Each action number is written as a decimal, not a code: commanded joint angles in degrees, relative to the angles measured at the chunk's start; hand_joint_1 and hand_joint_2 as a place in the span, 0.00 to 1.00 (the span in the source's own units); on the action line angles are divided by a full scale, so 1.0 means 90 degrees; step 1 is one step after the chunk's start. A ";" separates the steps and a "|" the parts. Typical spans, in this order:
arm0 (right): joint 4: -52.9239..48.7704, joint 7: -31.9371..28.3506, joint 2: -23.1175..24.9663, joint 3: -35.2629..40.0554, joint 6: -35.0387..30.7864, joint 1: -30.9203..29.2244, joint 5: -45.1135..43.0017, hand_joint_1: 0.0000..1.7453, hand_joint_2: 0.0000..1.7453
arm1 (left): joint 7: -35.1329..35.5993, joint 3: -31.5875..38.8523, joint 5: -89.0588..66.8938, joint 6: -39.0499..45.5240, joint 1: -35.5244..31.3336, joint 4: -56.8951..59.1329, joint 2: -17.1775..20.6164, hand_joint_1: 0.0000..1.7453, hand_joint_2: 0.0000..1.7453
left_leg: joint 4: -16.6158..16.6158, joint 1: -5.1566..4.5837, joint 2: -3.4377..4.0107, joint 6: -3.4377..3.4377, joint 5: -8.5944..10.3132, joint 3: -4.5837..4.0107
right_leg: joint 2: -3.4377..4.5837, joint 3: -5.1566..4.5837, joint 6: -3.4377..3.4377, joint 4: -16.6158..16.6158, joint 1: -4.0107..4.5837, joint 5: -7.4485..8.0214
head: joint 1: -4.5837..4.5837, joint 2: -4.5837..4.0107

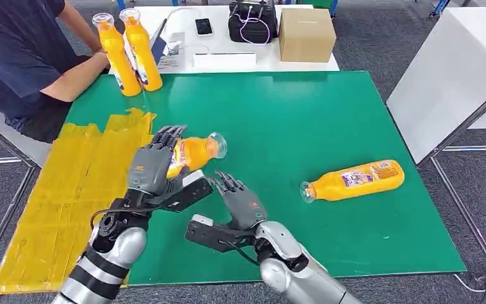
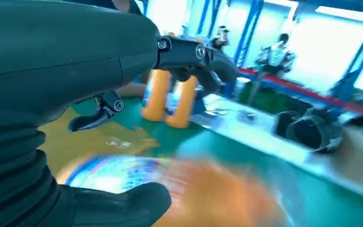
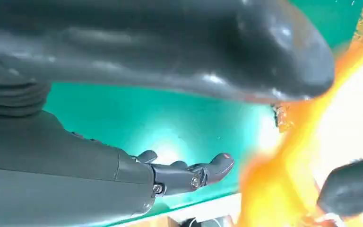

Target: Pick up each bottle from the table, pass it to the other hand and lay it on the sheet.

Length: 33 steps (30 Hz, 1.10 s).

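Observation:
My left hand [image 1: 154, 166] grips an orange bottle [image 1: 196, 152] above the green mat, its clear cap end pointing right. The same bottle [image 2: 184, 194] shows blurred under that hand's thumb in the left wrist view. My right hand [image 1: 240, 199] hovers just right of and below the bottle with its fingers [image 3: 189, 175] spread, holding nothing. A second orange bottle [image 1: 354, 180] lies on its side on the mat [image 1: 304, 114] to the right. Two more orange bottles [image 1: 128, 54] stand upright at the mat's far left corner. The yellow sheet [image 1: 69, 190] covers the table's left side.
A person in a dark shirt [image 1: 19, 57] sits at the far left, one forearm beside the upright bottles. Behind the mat, a white table holds a cardboard box [image 1: 306, 34], a black bag [image 1: 253, 21] and a phone [image 1: 204, 26]. Another white table [image 1: 443, 82] stands at the right.

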 commanded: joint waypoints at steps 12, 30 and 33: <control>-0.1845 -0.0137 -0.1003 -0.1637 0.0025 0.1613 0.0768 0.00 0.00 | 0.1168 0.0653 -0.2252 -0.1090 -0.1629 0.4118 0.1048 1.00 1.00 | -0.0001 0.0002 -0.0011 -0.0007 -0.0003 0.0027 | -0.0014 0.0034 -0.0004 -0.0002 0.0003 -0.0009 | -0.0002 0.0000; -0.4605 -0.0773 -0.1129 -0.4407 -0.0494 0.3824 0.1386 0.00 0.00 | -0.1287 0.2836 0.2303 0.0656 0.1179 -0.1006 -0.0347 0.00 1.00 | 0.0003 -0.0020 -0.0005 0.0005 -0.0016 -0.0010 | -0.0011 -0.0006 0.0001 -0.0008 -0.0018 -0.0009 | 0.0002 0.0000; -0.4764 -0.0714 -0.1362 -0.4811 -0.0658 0.4074 0.1294 0.00 0.00 | -0.1701 0.2937 0.4603 0.0171 0.1477 -0.1500 -0.0615 0.00 0.00 | 0.0002 -0.0019 -0.0007 0.0007 -0.0012 -0.0005 | -0.0011 -0.0002 0.0002 -0.0008 -0.0017 -0.0008 | -0.0002 0.0000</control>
